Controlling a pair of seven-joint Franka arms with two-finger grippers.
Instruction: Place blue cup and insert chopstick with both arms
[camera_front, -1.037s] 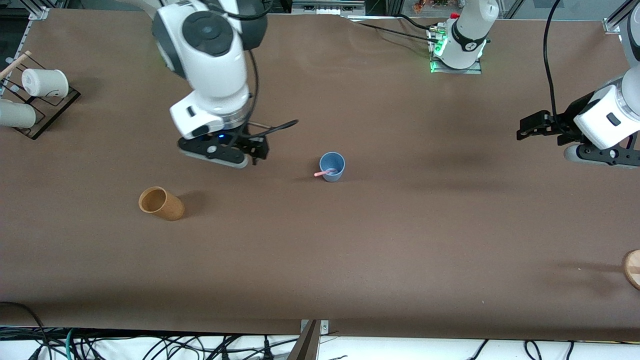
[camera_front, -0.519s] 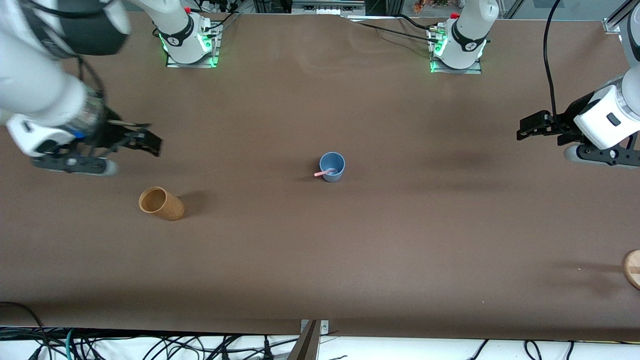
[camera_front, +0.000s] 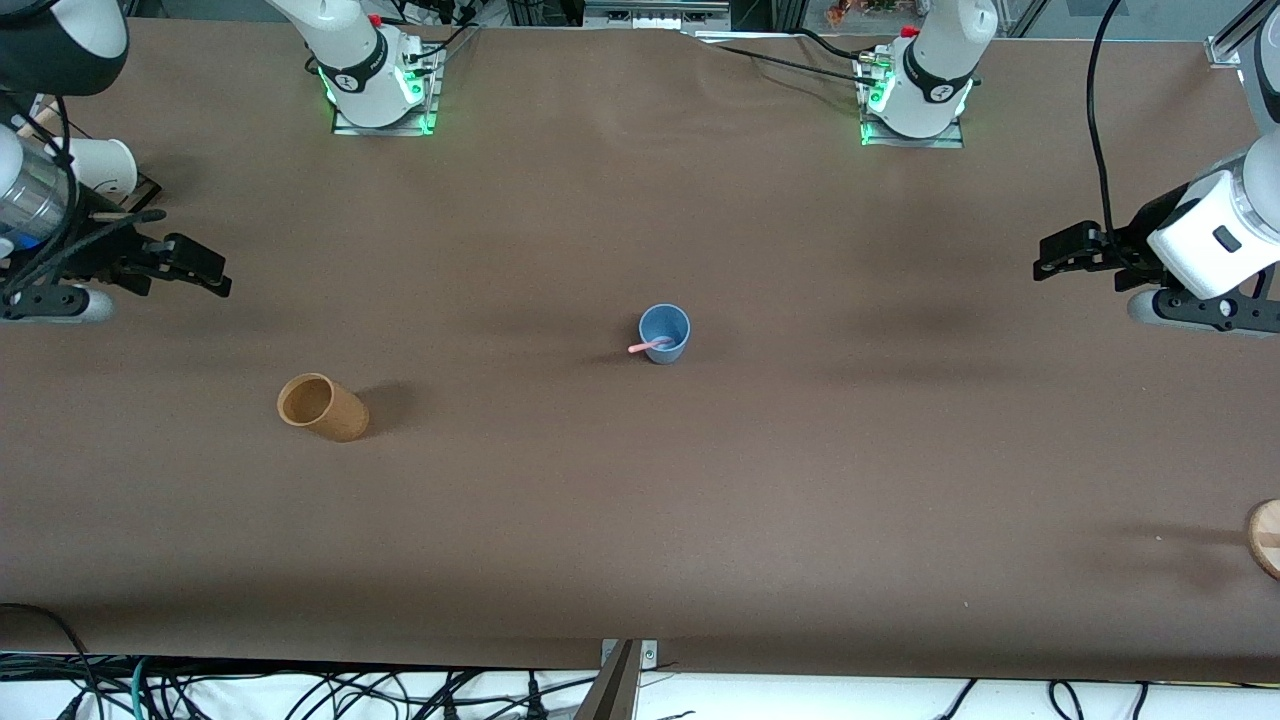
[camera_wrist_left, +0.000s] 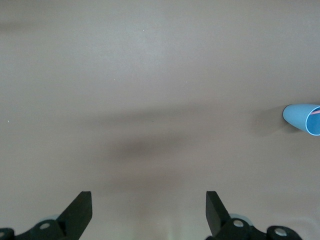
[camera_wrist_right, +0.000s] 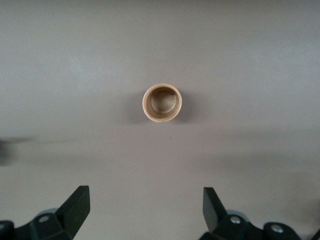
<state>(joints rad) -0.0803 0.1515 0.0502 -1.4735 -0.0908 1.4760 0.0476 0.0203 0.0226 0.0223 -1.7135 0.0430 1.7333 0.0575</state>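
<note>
The blue cup (camera_front: 664, 333) stands upright in the middle of the table with the pink chopstick (camera_front: 648, 346) leaning in it, one end over the rim. The cup also shows at the edge of the left wrist view (camera_wrist_left: 303, 118). My right gripper (camera_front: 195, 270) is open and empty, up over bare table at the right arm's end. My left gripper (camera_front: 1062, 252) is open and empty over bare table at the left arm's end. Both wrist views show open fingers (camera_wrist_left: 79, 207) (camera_wrist_right: 76, 202) with nothing between them.
A tan-brown cup (camera_front: 322, 406) stands upright, nearer the front camera than the right gripper; it shows in the right wrist view (camera_wrist_right: 162, 102). A white cup (camera_front: 100, 165) sits on a rack at the right arm's end. A wooden disc (camera_front: 1265, 537) lies at the left arm's end.
My right arm has swung away from beside the blue cup to the right arm's end of the table. The left arm, cup and chopstick have not moved.
</note>
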